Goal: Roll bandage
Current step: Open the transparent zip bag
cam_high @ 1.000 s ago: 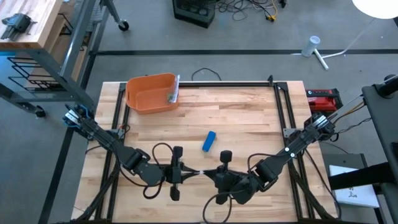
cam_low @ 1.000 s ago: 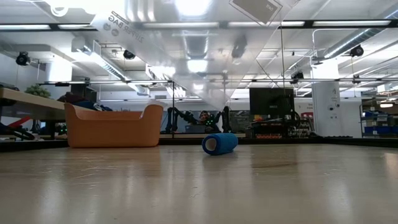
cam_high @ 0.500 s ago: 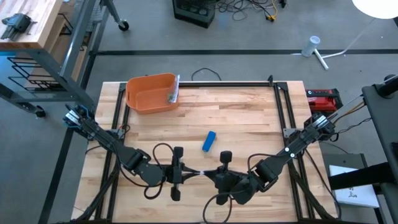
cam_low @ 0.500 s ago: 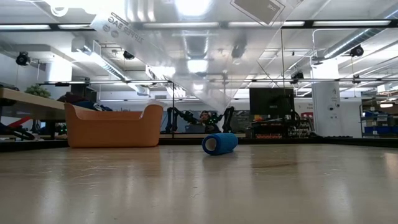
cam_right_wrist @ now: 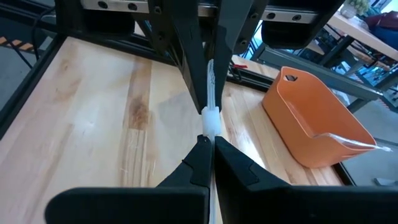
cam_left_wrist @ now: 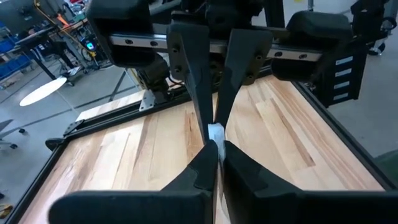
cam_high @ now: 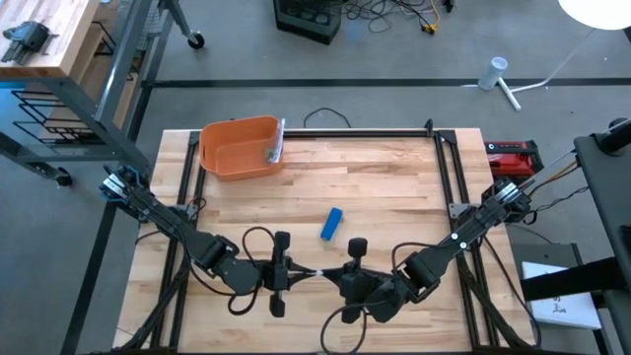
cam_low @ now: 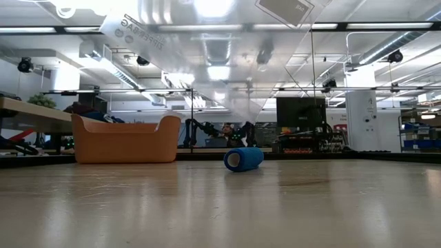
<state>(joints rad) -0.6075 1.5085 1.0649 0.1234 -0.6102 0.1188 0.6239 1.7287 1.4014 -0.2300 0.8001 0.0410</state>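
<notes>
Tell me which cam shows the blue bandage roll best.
Low view: the blue bandage roll lies on its side, hollow core visible. High view shows it only as a small blue bar on the wooden table. Neither wrist view shows it.

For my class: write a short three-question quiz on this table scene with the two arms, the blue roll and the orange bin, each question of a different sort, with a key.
1. True or false: the blue roll lies inside the orange bin.
2. Multiple choice: the left gripper and right gripper are
A. wide apart at opposite table edges
B. tip to tip at the near side of the table, both pinching a small white piece
C. both over the bin
3. Fill in: both grippers are ____ (open/shut).

Key
1. False: the roll lies on the bare wooden table, apart from the bin.
2. B
3. shut
</notes>
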